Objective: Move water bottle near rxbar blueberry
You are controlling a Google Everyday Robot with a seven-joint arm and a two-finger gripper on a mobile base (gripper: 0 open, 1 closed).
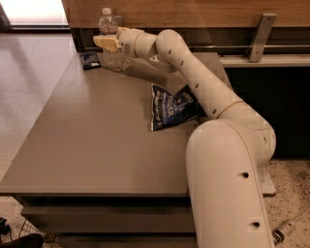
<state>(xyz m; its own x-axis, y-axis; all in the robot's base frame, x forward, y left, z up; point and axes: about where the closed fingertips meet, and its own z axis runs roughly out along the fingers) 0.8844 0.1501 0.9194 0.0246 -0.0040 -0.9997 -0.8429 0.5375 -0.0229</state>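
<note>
Camera view: arm (193,72) reaches across to the far left corner of the surface (97,140). Pincer (107,42) sits at mid-height on the bottle (107,25), with one tan finger lying across the front of the body, but it is open and no longer grips the bottle. Bottle is upright and close to the back wall. I cannot tell whether its base is touching the surface or just above it. Rxbar (90,59) lies flat just beside the bottle's foot, on the side nearer the surface's left edge, with a narrow gap between them. Judgement: the placing is essentially made and what is left is the withdrawal. To do it well, keep the bottle vertical and the fingers evenly apart so neither one drags the body sideways. Withdraw along the arm's own line, away from the rxbar, because a tall narrow bottle tips easily and a sideways nudge could knock it onto the wrapper or off the near corner. Containers: the bottle is clear plastic with its white cap (106,10) on, and I cannot read the fill level. Chip bag (169,106) lies crumpled mid-surface beside the arm, well apart from the bottle, and looks unopened, contents not visible. Rxbar wrapper appears intact
</note>
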